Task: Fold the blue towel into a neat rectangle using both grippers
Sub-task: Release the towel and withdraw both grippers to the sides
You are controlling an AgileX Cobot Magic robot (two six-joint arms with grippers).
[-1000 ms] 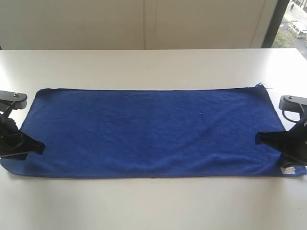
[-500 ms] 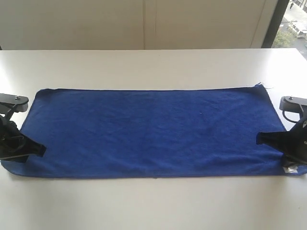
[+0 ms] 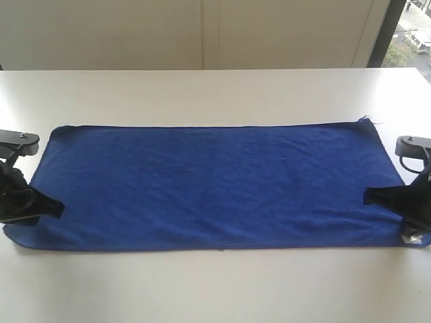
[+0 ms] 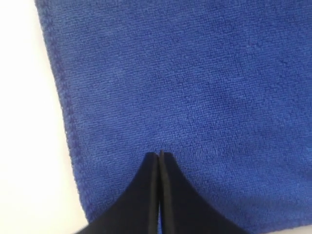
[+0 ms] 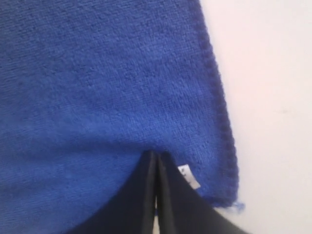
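Observation:
The blue towel (image 3: 215,185) lies spread flat and long across the white table (image 3: 215,94). My left gripper (image 3: 57,207) sits on its near left corner and my right gripper (image 3: 367,196) on its near right corner. In the left wrist view the black jaws of the left gripper (image 4: 160,154) are pressed together on the blue towel (image 4: 195,78) close to its hemmed edge. The right gripper (image 5: 156,154) is likewise shut, and the blue towel (image 5: 97,73) puckers slightly at its tips. A small white label (image 5: 189,176) shows beside it, also visible as the label (image 3: 412,239) at the corner.
Bare white table surrounds the cloth on every side, with a wide strip in front of the towel's near edge (image 3: 215,289). A pale wall (image 3: 202,33) runs behind the table. A window (image 3: 414,30) shows at the far right corner.
The right gripper has shifted slightly outward to the right with its corner. The faint wrinkles near the towel's front edge remain. The left gripper barely moved.

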